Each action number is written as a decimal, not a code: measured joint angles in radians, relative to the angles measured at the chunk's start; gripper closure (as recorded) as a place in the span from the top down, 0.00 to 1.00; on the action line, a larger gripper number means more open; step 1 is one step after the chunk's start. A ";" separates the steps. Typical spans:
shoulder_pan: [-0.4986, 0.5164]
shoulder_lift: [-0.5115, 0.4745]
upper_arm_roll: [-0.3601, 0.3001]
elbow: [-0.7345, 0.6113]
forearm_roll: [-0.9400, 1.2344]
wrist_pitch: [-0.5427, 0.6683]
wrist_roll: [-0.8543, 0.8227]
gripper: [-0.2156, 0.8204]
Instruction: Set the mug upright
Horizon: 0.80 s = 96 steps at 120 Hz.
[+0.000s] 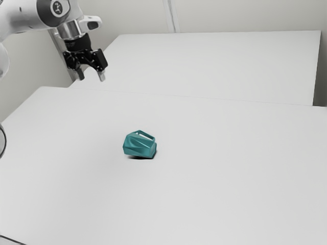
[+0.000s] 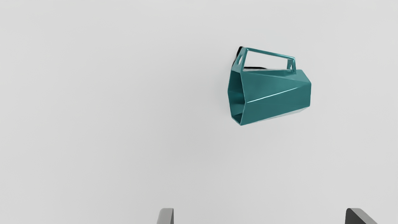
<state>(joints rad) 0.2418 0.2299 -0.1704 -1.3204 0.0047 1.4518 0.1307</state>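
Note:
High over the table, toward the exterior view's upper left, my gripper (image 1: 91, 76) hangs with nothing in its grasp. A teal faceted mug (image 1: 139, 145) lies on its side on the tabletop, lower than the gripper and farther toward the exterior view's right. In the wrist view the same mug (image 2: 273, 96) shows its open mouth at one end and its angular handle along one side. The two fingertips of the gripper (image 2: 259, 216) stand wide apart, with the mug well beyond them and touching neither.
The white table (image 1: 214, 194) carries the mug. Behind it stands another white surface (image 1: 219, 61), with pale walls around. A dark thin line (image 1: 13, 240) crosses the exterior view's lower left corner.

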 joint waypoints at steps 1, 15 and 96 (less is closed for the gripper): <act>0.000 -0.001 0.000 -0.004 -0.001 0.004 0.000 0.79; -0.001 -0.010 0.000 -0.055 -0.011 0.055 -0.005 0.79; 0.007 0.027 0.022 -0.420 -0.194 0.367 -0.019 0.79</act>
<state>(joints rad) 0.2484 0.2565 -0.1488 -1.7407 -0.1896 1.8186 0.1112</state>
